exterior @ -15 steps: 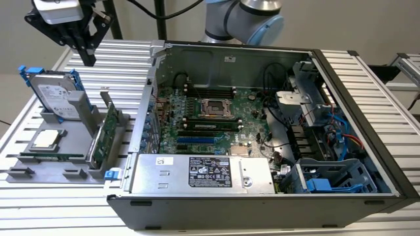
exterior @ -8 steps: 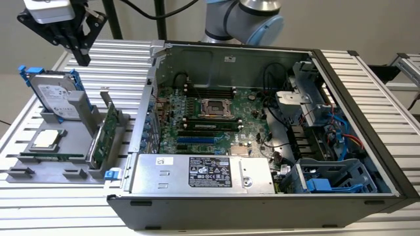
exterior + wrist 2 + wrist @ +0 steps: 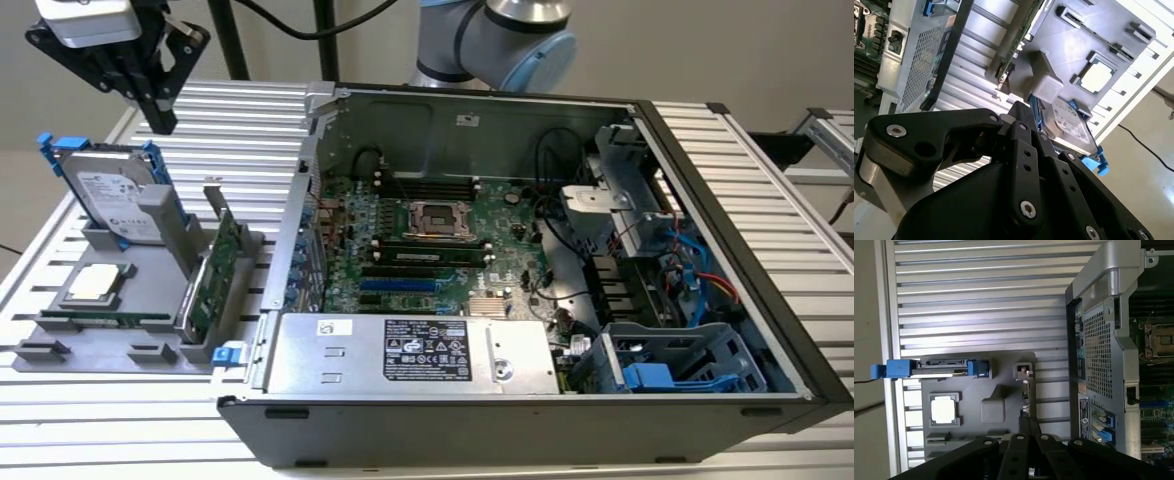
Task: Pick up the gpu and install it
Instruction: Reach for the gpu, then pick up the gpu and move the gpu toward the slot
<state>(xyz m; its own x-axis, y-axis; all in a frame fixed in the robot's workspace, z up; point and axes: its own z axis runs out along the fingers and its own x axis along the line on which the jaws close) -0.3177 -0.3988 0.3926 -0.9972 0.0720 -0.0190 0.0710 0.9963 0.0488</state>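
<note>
Above the ribbed silver desk (image 3: 220, 112), the black pincer (image 3: 160, 120) hovers pre-grasp, clenched empty, eleven o'clock of the thin green gpu card (image 3: 211, 275); it needs parted jaws.

My end effector (image 3: 158, 118) is matt black with bright metal screws (image 3: 1028, 210). The bench (image 3: 240, 120) is ribbed, pale satin metal. The gpu (image 3: 218, 268) is green circuit board; its holder (image 3: 123, 352) is dull grey plastic, the hard drive (image 3: 114, 190) silvery metal.
</note>
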